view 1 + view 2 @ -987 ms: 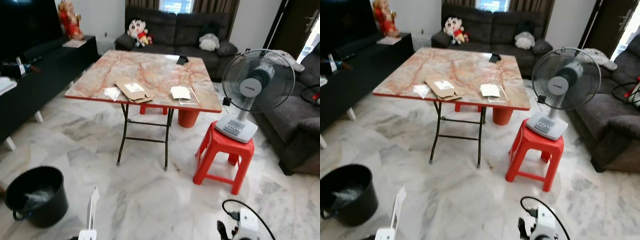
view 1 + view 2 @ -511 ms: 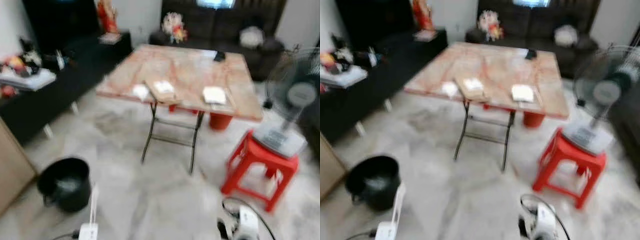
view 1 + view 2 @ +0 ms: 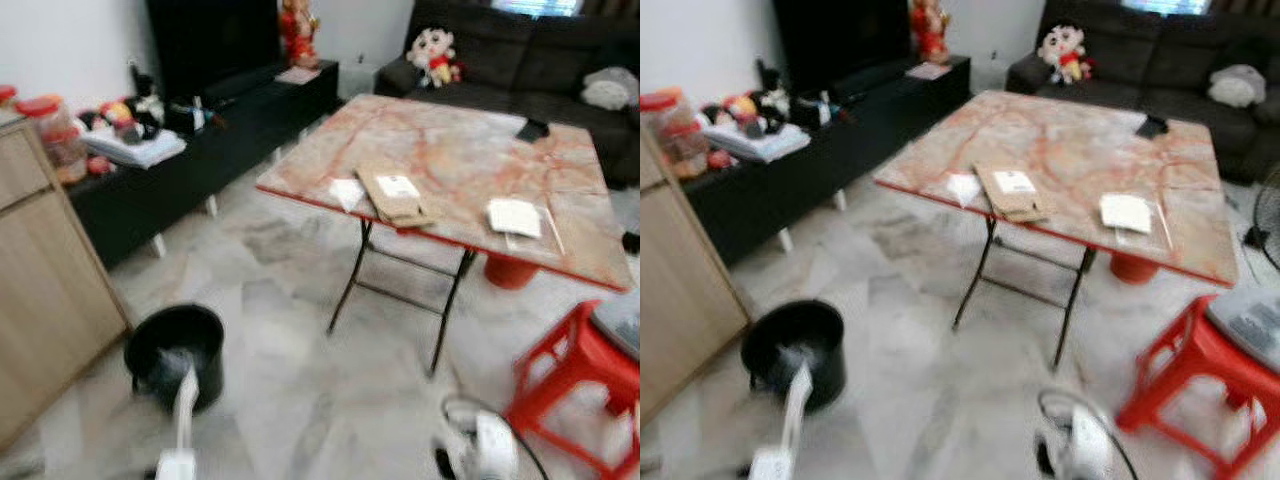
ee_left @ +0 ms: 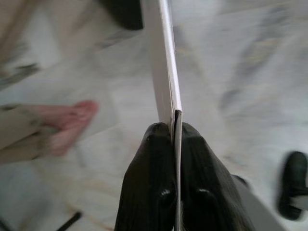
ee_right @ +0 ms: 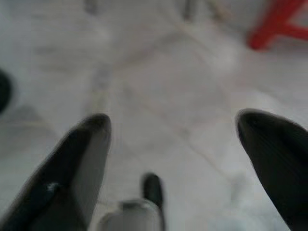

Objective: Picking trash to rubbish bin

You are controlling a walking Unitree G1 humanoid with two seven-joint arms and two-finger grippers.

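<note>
Between the left claw's (image 4: pixel 174 144) pressed fingers stands a white card (image 4: pixel 162 57).

Ahead of you stands the folding counter (image 3: pixel 450 160), and on its near edge lie a flattened cardboard box (image 3: pixel 394 195), a paper scrap (image 3: pixel 346 192) just to its left and a packet (image 3: pixel 514 216) to its right. A stool (image 3: pixel 578 385) sits at your right, beside the counter. The rubbish bin (image 3: pixel 175 350) rests on the floor at your near left, beside a wooden cabinet (image 3: pixel 45 290). You see a low TV bench (image 3: pixel 200 135) along the left wall and a sofa (image 3: pixel 520 60) behind the counter.
</note>
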